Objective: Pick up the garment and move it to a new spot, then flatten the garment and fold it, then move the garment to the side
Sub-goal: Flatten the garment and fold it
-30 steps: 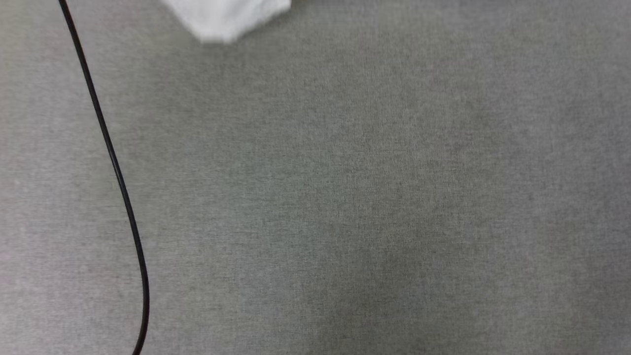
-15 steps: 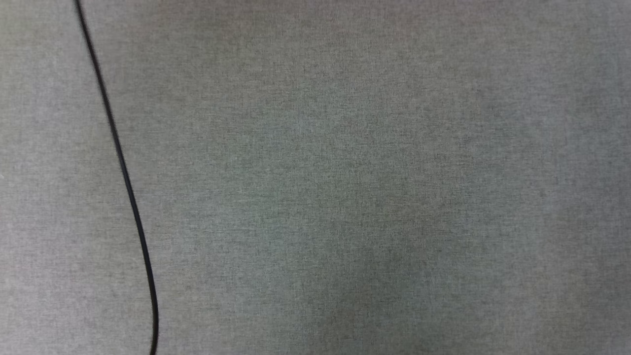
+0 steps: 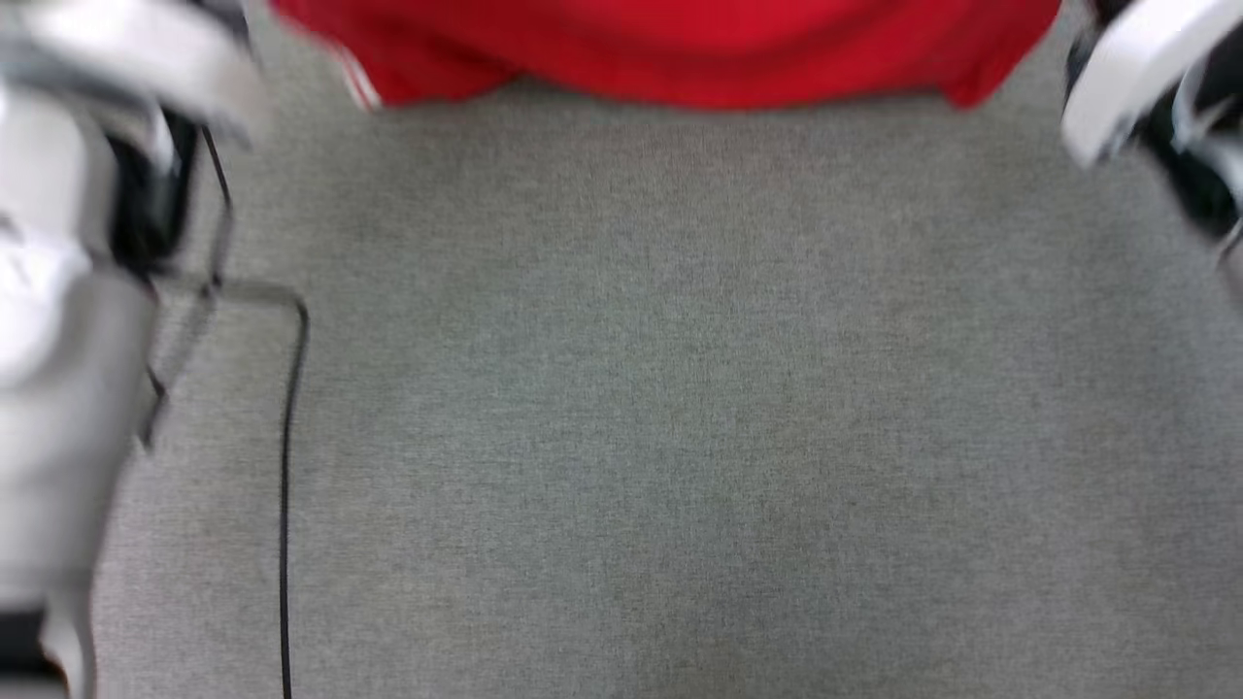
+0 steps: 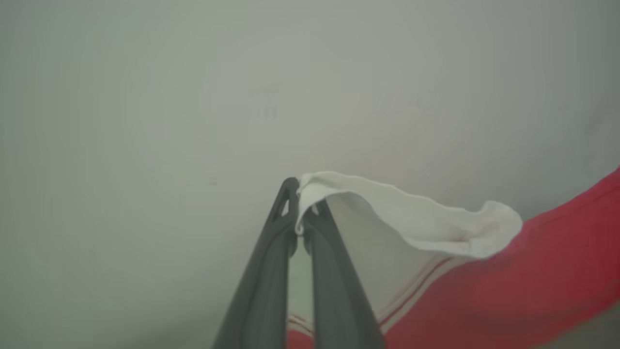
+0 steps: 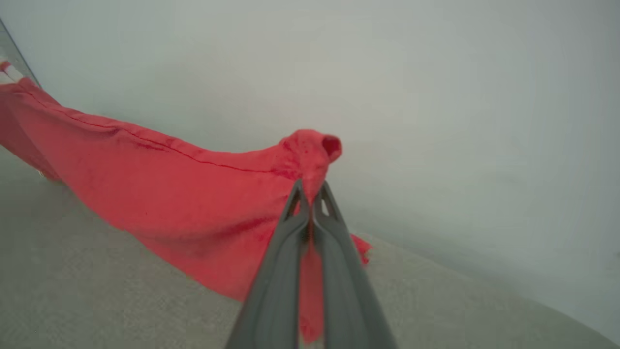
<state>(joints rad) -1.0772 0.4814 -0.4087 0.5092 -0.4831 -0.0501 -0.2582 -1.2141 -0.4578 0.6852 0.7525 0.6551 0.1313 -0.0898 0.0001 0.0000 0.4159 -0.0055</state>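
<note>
Garment (image 3: 660, 49) hangs stretched, pinched by left claw (image 4: 299, 206) and right claw (image 5: 310, 196)

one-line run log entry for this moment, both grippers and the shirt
step: garment held | left gripper: shut on white sleeve | right gripper: shut on red edge | garment: stretched between both | head view: blurred

left gripper (image 4: 300, 219), right gripper (image 5: 310, 193): each pinched on garment (image 4: 411, 218) | left arm (image 3: 58, 388), right arm (image 3: 1136, 68): wide apart
</note>
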